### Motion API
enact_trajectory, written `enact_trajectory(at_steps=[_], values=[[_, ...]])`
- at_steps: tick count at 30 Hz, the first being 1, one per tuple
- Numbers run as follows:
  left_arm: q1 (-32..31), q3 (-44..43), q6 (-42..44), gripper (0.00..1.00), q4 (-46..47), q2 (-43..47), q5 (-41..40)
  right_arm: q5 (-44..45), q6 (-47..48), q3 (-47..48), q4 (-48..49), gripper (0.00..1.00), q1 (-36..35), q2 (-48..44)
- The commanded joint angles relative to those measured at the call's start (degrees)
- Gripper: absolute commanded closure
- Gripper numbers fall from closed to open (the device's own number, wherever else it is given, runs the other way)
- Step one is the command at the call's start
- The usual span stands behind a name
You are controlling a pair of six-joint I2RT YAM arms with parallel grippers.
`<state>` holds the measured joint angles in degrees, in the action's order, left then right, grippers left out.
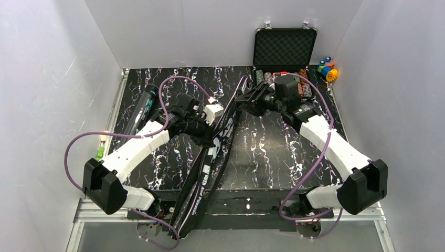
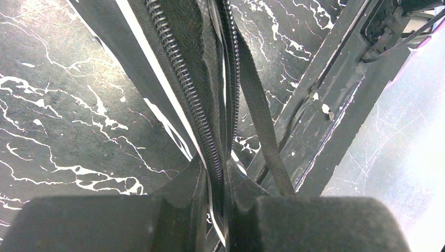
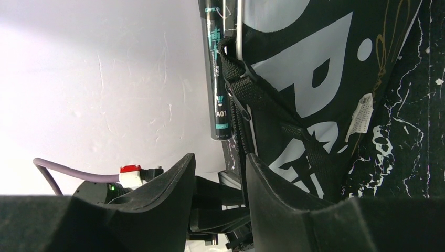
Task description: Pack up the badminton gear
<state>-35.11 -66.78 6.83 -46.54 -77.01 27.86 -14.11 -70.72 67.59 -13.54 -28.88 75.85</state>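
- Black case (image 1: 285, 48) at the far edge of the table, right of centre; lid stands open and upright, dark foam lining faces the camera.
- Rows of poker chips (image 1: 266, 79) lie in its lower half.
- Small coloured blocks (image 1: 327, 68) in blue, orange and yellow, clustered just right of the case.
- Table (image 1: 267, 152): black with white marble veining.
- Small green and yellow item (image 1: 101, 147) on the table's left rim; kind unclear.
- White walls (image 1: 52, 79) on three sides.

Black worktop (image 1: 273, 152) veined with white marble streaks sits boxed in by plain white walls (image 1: 199, 31) on three sides under even light.
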Motion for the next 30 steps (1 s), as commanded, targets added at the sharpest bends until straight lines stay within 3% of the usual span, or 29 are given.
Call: enact_trajectory(at_steps=[1, 13, 30], values=[[-0.3, -1.4, 0.8, 1.0, 2.2, 3.6, 2.2, -0.8, 0.9, -0.1, 1.3, 0.52, 0.0, 0.7], [-0.3, -1.4, 0.8, 1.0, 2.1, 3.9, 2.1, -0.5, 0.8, 1.2, 2.0, 0.52, -0.1, 3.8], [-0.3, -0.7, 0.9, 1.0, 2.2, 4.2, 2.5, 0.6, -0.1, 3.4, 4.0, 0.62, 0.2, 5.8]])
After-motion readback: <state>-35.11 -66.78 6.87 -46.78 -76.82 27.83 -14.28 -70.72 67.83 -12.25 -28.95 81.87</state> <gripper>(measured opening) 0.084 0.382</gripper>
